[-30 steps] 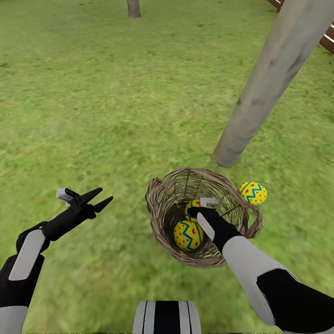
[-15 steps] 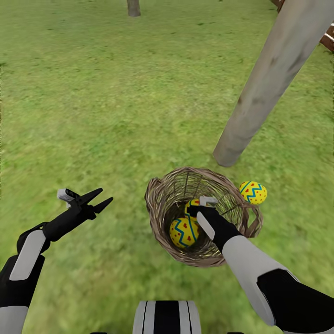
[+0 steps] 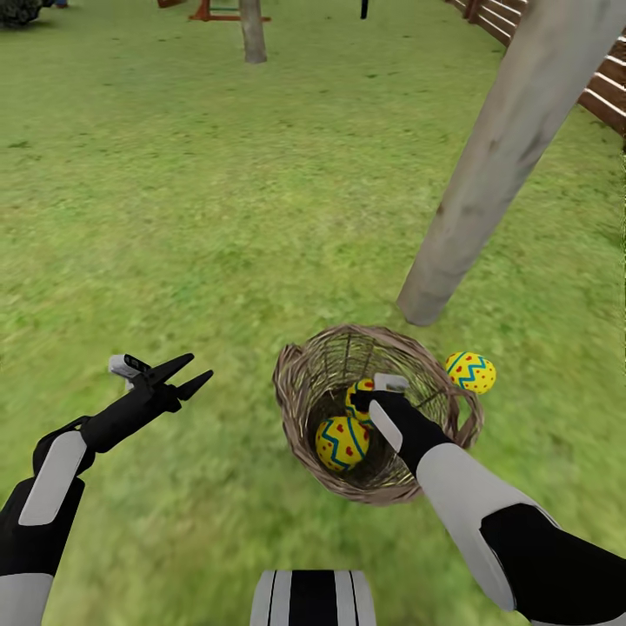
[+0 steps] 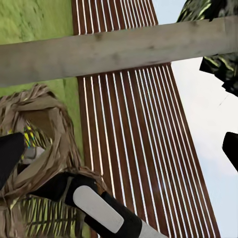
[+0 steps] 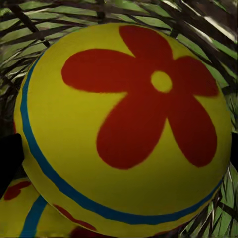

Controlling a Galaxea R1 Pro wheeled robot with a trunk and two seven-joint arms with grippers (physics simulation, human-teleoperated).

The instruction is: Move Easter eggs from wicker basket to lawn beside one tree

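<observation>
Eggs in basket: two of the three Easter eggs lie inside the wicker basket — the heart-dotted egg on the basket floor on the robot's side, and the flower egg just beyond it, mostly hidden in the head view by the right gripper.
Egg on grass: the zigzag egg sits on the lawn just outside the basket rim, on the right, near the foot of the tree.
Basket: upright on the grass, close to the base of the leaning pale trunk, apart from it.
Right gripper: reaching down into the basket; in the right wrist view the flower egg sits very close, with dark fingertips at either edge of it — whether the fingers already press on it I cannot tell.
Left gripper: the left gripper hangs over bare grass well to the left of the basket, fingers spread apart, nothing between them.
Surroundings: a brown slatted fence runs behind the tree; a second trunk stands far up the lawn.
</observation>
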